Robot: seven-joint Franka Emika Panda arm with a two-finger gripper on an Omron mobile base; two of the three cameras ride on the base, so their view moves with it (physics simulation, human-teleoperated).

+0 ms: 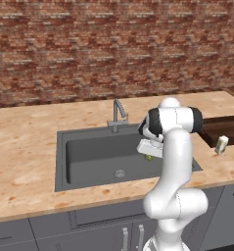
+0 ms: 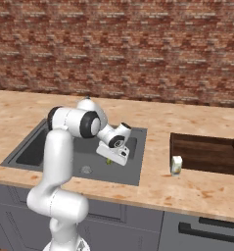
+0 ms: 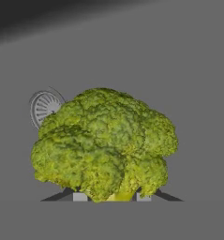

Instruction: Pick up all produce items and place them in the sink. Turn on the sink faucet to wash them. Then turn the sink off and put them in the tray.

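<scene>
Even, flat rendered lighting, without glare or blur, leaves the large dark grey recessed sink basin [image 1: 89,152] softly shaded, with a darker shadow band across the far basin wall beyond the pincer [image 3: 108,197] in the hand view.

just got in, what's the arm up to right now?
The gripper is shut on the broccoli floret, holding it over the sink, above the basin floor near the drain. No water shows at the faucet, so washing doesn't look to be running at this moment. The tray sits on the counter to the right of the sink, with a small cream carton standing beside it.
</scene>
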